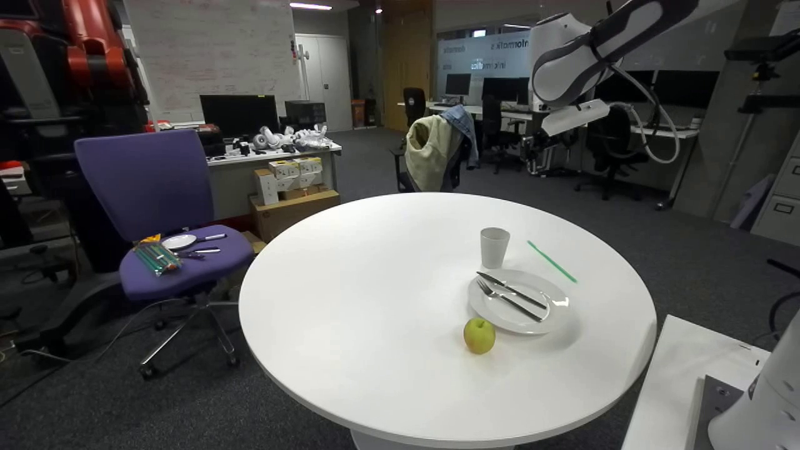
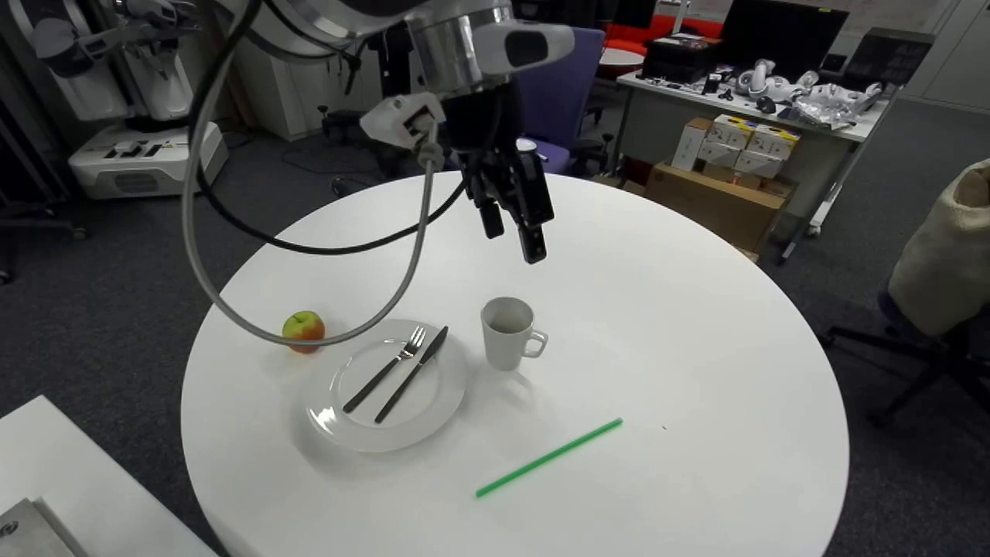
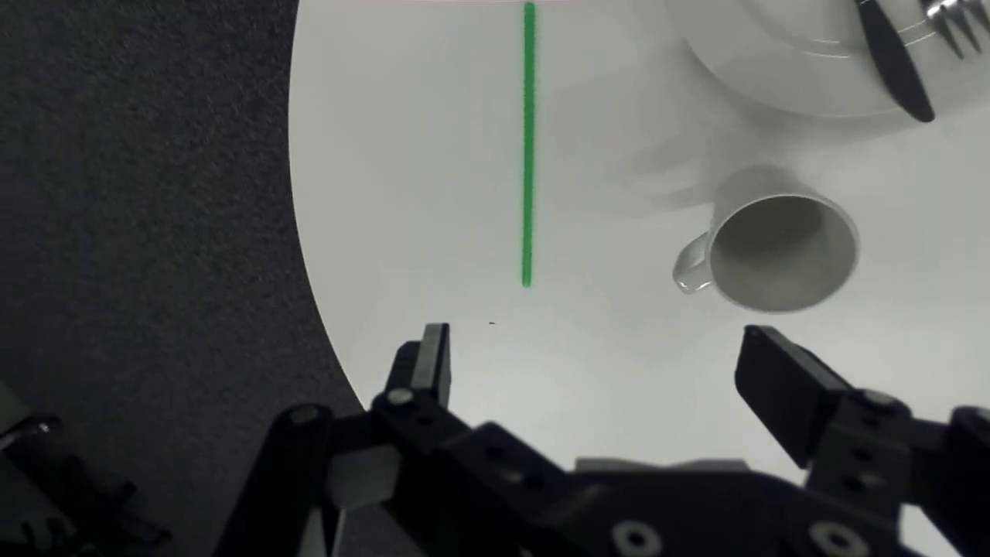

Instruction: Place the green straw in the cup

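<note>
- Fingers (image 3: 781, 387) stood wide apart, well above the table (image 2: 657, 348), with nothing held between them.
- Green straw (image 3: 528, 155): it lay flat on the table, running from twelve to six o'clock in the wrist view, nearer the line of the nine-o'clock finger. So thin a thing invited closing on air if the descent stopped high, or jamming against the table if it went low; uneven closing could have rolled it.
- At nine o'clock from it came the table's edge; a hard flick might have sent it over.
- Cup (image 3: 783, 244): upright, at four o'clock from the straw, handle toward nine. Travel toward twelve at that spread, lowered early, might have brought the three-o'clock finger onto it. A straw not turned upright would likely have caught the rim.
- Plate (image 2: 433, 410), at ten o'clock from the straw in an exterior view, bore a fork (image 2: 379, 377) and a knife (image 2: 411, 376); a careless swing could have rattled them.
</note>
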Tool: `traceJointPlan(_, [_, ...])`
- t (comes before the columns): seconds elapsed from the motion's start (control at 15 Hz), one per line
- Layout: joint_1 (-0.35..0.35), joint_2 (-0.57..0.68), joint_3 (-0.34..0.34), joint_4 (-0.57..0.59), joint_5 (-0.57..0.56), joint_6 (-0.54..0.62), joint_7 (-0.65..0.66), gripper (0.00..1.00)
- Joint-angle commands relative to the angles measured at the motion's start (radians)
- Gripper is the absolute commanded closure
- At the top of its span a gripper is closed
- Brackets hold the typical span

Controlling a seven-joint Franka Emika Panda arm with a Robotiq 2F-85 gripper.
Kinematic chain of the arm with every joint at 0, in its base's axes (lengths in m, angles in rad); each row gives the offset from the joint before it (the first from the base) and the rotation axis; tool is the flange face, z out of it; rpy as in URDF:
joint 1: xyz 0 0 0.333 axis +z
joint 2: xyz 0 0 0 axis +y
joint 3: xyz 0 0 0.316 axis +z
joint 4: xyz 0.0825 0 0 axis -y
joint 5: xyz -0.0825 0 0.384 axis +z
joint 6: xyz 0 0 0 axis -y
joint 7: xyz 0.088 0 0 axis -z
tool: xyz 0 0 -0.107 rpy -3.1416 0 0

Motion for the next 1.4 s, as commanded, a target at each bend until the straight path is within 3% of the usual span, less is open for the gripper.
traceJointPlan(0.0, [0.007, 0.132, -0.026, 0.110, 0.077, -0.020, -0.074, 0.00])
traceJointPlan(0.07, [0.001, 0.154, -0.026, 0.114, 0.136, 0.013, -0.139, 0.00])
traceJointPlan(0.13, [0.019, 0.108, -0.035, 0.061, 0.069, 0.007, -0.054, 0.00])
traceJointPlan(0.93, [0.018, 0.157, -0.048, 0.061, 0.081, 0.033, -0.068, 0.00])
traceJointPlan(1.33, [-0.033, 0.237, -0.079, 0.060, 0.211, 0.133, -0.190, 0.00])
